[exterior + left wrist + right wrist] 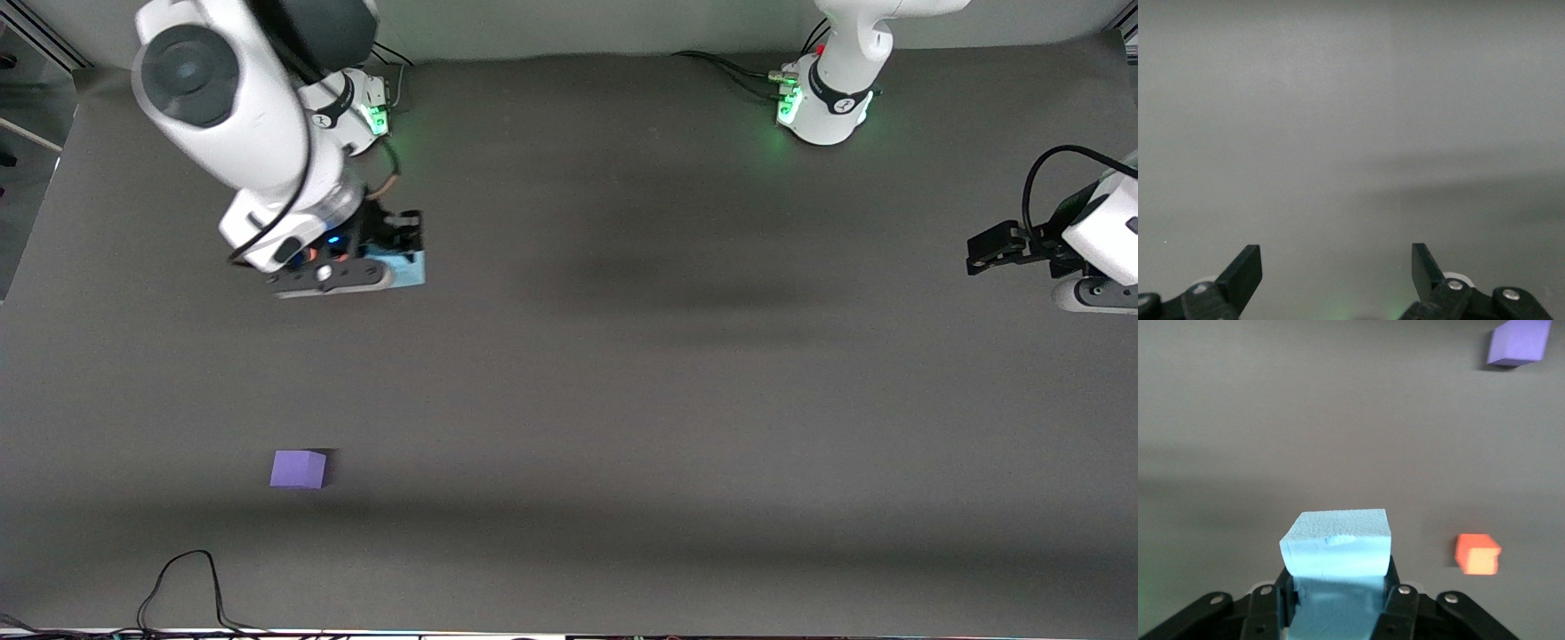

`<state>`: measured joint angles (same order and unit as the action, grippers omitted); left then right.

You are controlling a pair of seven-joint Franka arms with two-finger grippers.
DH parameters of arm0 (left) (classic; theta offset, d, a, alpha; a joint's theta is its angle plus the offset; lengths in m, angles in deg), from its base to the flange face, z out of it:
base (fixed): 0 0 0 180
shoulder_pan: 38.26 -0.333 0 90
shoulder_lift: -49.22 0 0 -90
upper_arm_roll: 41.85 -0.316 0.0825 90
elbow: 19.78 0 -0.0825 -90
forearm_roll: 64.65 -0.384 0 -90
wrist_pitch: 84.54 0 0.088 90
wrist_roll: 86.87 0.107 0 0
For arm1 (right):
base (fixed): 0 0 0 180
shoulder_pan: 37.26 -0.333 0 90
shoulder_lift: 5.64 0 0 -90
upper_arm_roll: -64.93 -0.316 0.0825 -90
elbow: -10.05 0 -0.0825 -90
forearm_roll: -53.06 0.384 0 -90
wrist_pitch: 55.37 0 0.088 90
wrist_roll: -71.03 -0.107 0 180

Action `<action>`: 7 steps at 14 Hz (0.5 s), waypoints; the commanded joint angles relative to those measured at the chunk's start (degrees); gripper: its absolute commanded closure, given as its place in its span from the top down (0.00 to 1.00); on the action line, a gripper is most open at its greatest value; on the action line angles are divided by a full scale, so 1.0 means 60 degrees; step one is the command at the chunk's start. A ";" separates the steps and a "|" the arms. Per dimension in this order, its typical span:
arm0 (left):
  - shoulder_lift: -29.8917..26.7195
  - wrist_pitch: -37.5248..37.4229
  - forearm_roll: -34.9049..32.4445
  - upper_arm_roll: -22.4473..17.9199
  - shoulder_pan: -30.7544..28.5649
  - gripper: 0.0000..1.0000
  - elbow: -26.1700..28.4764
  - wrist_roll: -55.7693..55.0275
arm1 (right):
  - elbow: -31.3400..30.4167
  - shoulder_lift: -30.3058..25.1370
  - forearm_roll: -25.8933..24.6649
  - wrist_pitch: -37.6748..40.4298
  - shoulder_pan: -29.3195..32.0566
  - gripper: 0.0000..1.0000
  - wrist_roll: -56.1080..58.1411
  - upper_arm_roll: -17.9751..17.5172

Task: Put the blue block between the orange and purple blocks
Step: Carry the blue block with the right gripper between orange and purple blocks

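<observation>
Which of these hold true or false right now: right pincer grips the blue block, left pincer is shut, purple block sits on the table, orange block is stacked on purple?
1. The right pincer grips the blue block. True.
2. The left pincer is shut. False: it is open and holds nothing.
3. The purple block sits on the table. True.
4. The orange block is stacked on the purple block. False: both rest on the table, apart.

We see dark grey matte table cover (622, 373), broad soft shadow bands across it. Pale wall strip (569, 27) at 12 o'clock. Black cable (191, 578) loops at 7 o'clock edge. Green glow on cover at 11 and 1 o'clock.
</observation>
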<state>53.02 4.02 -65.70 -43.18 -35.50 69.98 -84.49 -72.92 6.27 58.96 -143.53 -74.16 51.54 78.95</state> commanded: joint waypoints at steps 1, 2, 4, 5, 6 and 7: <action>-0.0150 0.0078 0.0087 0.0047 -0.0064 1.00 0.0056 -0.0002 | -0.1227 -0.0782 0.0087 -0.0041 -0.0003 0.51 0.1690 0.0999; -0.0150 0.0078 0.0087 0.0047 -0.0064 1.00 0.0056 -0.0002 | -0.1549 -0.0914 0.0087 -0.0114 -0.0003 0.51 0.2262 0.1496; -0.0136 0.0020 0.0087 0.0047 -0.0064 1.00 0.0041 -0.0002 | -0.2266 -0.1033 0.0087 -0.0551 -0.0003 0.51 0.3797 0.2623; -0.0121 -0.0009 0.0101 0.0047 -0.0050 1.00 0.0041 -0.0002 | -0.2604 -0.1018 0.0087 -0.0873 -0.0003 0.51 0.4501 0.3195; -0.0107 -0.0009 0.0101 0.0047 -0.0035 1.00 0.0041 -0.0002 | -0.2984 -0.1004 0.0087 -0.1297 -0.0003 0.51 0.5118 0.3708; -0.0107 -0.0009 0.0087 0.0047 -0.0021 1.00 0.0041 0.0041 | -0.3350 -0.0989 0.0087 -0.1722 -0.0003 0.51 0.5457 0.4018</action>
<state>53.03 4.02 -65.58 -43.12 -35.58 69.96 -84.49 -87.03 2.24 58.95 -149.00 -73.47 79.29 99.67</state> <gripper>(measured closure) 0.000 0.489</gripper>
